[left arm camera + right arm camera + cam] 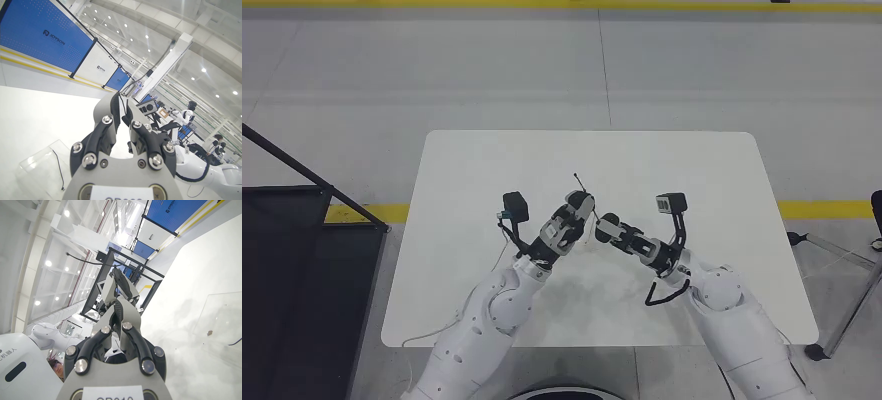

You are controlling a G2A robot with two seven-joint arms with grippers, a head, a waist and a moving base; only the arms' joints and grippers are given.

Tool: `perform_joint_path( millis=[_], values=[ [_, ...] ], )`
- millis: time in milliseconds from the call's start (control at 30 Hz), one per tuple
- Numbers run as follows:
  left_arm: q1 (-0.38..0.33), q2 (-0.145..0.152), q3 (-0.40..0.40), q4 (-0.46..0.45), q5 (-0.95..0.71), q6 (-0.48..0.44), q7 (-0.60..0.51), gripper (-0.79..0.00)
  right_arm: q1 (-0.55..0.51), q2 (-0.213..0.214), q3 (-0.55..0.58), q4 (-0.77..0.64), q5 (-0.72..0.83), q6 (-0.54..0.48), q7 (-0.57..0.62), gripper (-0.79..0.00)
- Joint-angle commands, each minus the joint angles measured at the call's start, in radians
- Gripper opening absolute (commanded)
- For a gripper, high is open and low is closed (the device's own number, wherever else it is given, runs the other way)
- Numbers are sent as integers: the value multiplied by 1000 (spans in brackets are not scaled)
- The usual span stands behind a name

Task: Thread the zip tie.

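Well in from the near edge of the table (712, 170) and about midway between its side edges, the right gripper (116, 301) and the left gripper (122, 98) meet tip to tip above the white top. The left gripper is partly open around the black zip tie (157, 63), whose long end rises free into the air toward the far edge. The right gripper is closed to a narrow gap at the tie's lower end, though I cannot tell whether it grips it. A clear tray (36, 161) with a second tie (58, 164) in it lies on the top, apart from both grippers.
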Motion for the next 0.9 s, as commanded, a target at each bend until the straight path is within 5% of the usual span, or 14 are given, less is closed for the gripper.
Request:
perform_joint_path(
  millis=[0,300,433,467,500,667,867],
  values=[
    [1,0,-4,-1,-7,-6,-5,-625,-1,0,1,0,1,-1,-1,-785],
    [5,3,-12,-7,-3,-49,-25,-545,-4,0,6,-1,9,-3,-2,-785],
    [16,9,-27,-12,3,-87,-34,-400,-6,0,10,1,20,-14,-2,-785],
    [21,11,-35,-14,5,-101,-37,-249,-7,0,12,2,26,-17,-1,-785],
    [27,14,-45,-18,4,-112,-36,-206,-8,0,13,2,32,-20,1,-785],
    [57,26,-105,-41,-67,-159,-42,-114,-9,1,20,12,91,-44,46,-785],
    [30,46,-152,-18,-431,-227,-305,0,0,6,19,29,213,-61,190,-785]
  ],
)
